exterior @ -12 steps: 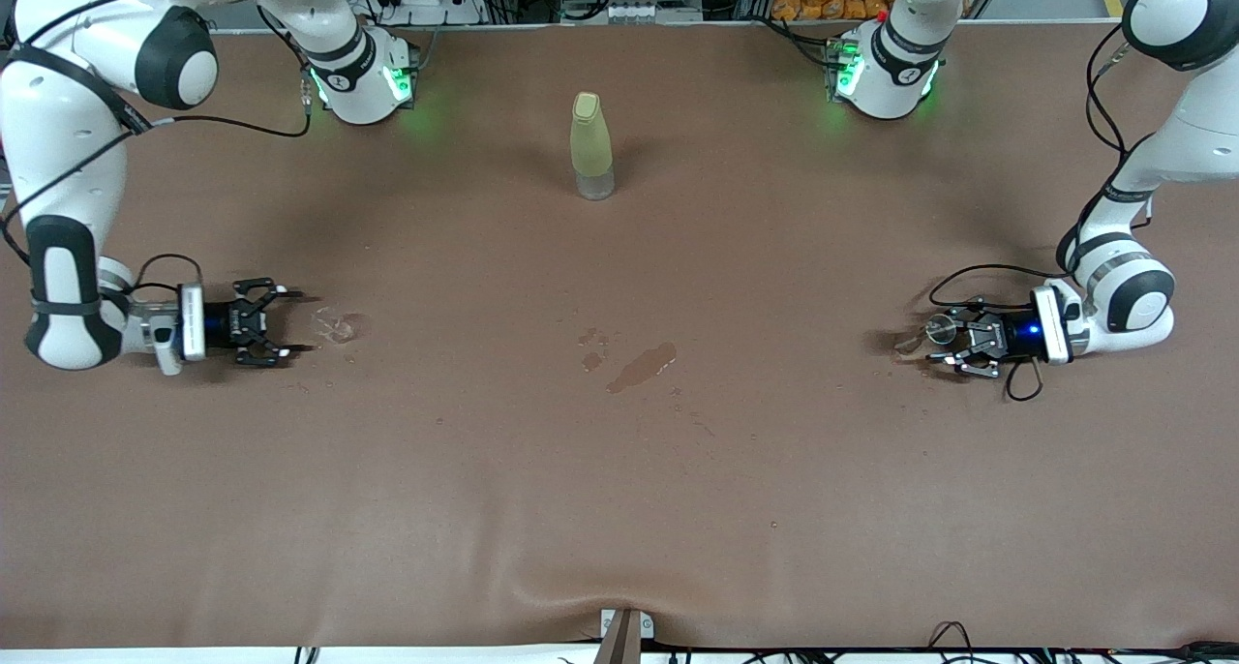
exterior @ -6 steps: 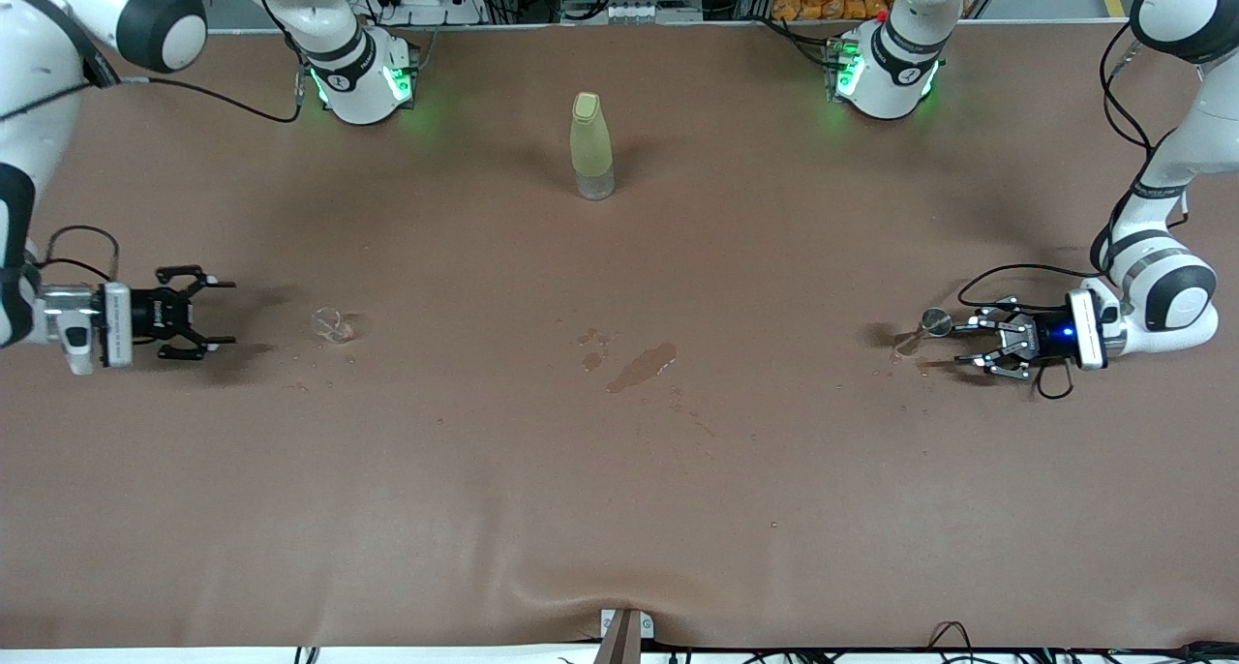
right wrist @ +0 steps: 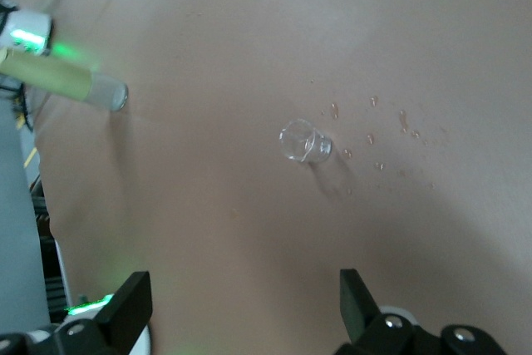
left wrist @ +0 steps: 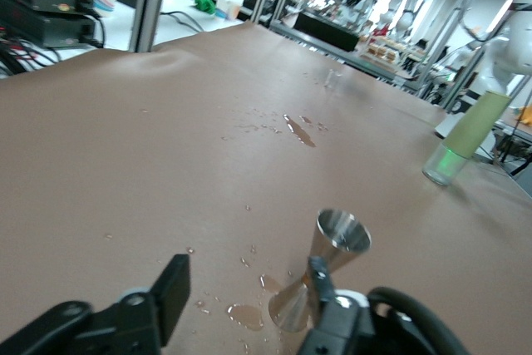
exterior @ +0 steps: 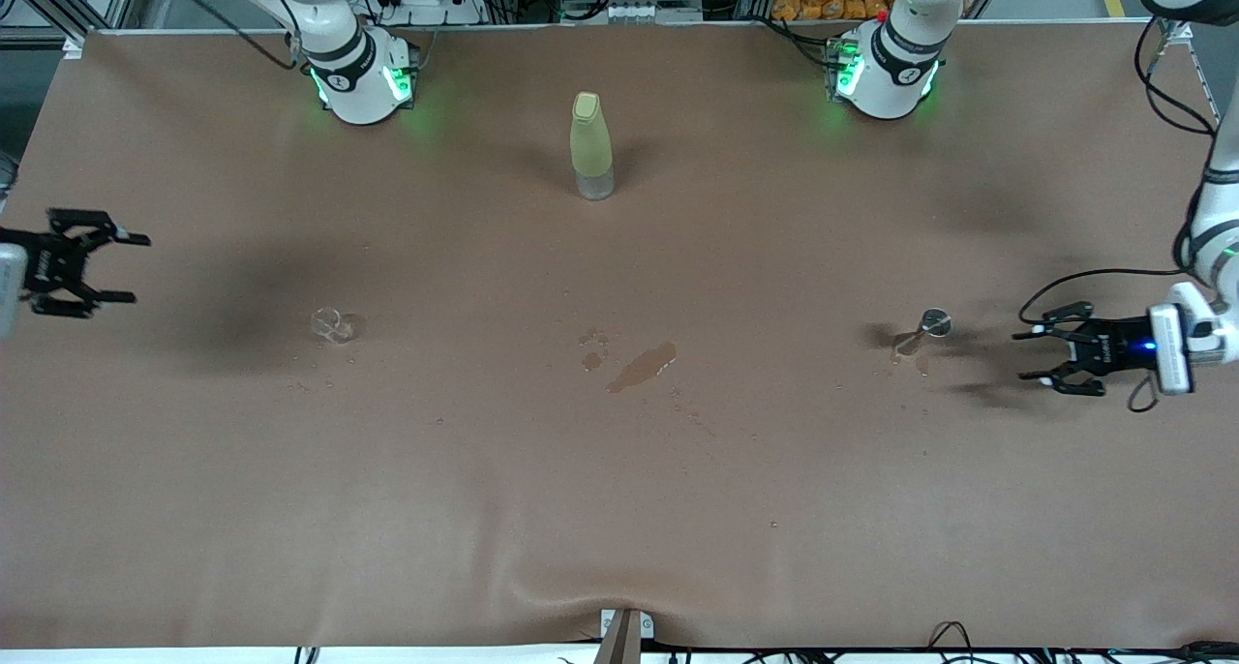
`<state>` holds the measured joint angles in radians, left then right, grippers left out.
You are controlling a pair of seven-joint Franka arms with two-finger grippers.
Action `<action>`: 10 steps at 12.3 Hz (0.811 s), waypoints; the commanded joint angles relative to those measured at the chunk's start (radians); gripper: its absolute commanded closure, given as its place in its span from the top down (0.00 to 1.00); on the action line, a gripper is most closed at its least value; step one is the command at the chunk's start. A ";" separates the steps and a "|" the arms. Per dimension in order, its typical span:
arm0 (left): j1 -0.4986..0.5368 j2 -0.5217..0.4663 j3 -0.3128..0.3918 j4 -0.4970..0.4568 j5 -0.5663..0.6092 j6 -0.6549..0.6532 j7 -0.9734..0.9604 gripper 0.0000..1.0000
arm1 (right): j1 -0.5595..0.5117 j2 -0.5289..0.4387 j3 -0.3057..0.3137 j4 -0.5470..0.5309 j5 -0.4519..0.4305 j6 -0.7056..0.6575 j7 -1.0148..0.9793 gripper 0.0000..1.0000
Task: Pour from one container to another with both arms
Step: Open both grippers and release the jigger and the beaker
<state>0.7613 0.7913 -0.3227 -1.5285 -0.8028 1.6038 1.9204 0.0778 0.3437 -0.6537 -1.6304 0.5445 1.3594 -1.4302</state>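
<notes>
The tiny clear cup (exterior: pixel 333 325) stands on the brown table toward the right arm's end; the right wrist view shows the clear cup (right wrist: pixel 305 141) upright among droplets. My right gripper (exterior: pixel 133 268) hangs open and empty at the table's edge, well apart from it. The silver hourglass cup (exterior: pixel 927 330) stands upright toward the left arm's end, and the left wrist view shows this metal cup (left wrist: pixel 322 268) in a small puddle. My left gripper (exterior: pixel 1028 357) is open and empty, drawn back from the metal cup toward the table's end.
A tall yellow-green bottle (exterior: pixel 589 146) stands mid-table near the arm bases. A wet spill (exterior: pixel 639 366) with scattered drops marks the table's middle. The table edge lies close to each gripper.
Both grippers have let go and pulled away toward their ends of the table. The left gripper left the metal cup standing; the right gripper rose and retreated from the clear cup.
</notes>
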 commanded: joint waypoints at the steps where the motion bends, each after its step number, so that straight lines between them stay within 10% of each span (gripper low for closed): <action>1: -0.013 -0.090 0.001 -0.016 0.031 -0.001 -0.117 1.00 | 0.088 -0.161 -0.010 -0.036 -0.113 0.009 0.270 1.00; 5: -0.028 -0.139 -0.002 0.086 0.135 -0.005 -0.600 1.00 | 0.204 -0.276 0.000 0.006 -0.240 0.009 0.616 1.00; 10: -0.049 -0.295 -0.013 0.088 0.285 -0.002 -0.950 1.00 | 0.208 -0.359 0.195 0.038 -0.394 0.013 0.977 1.00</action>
<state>0.7242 0.5682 -0.3381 -1.4203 -0.5834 1.6042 1.0531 0.2867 0.0243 -0.5200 -1.5912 0.2095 1.3670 -0.5638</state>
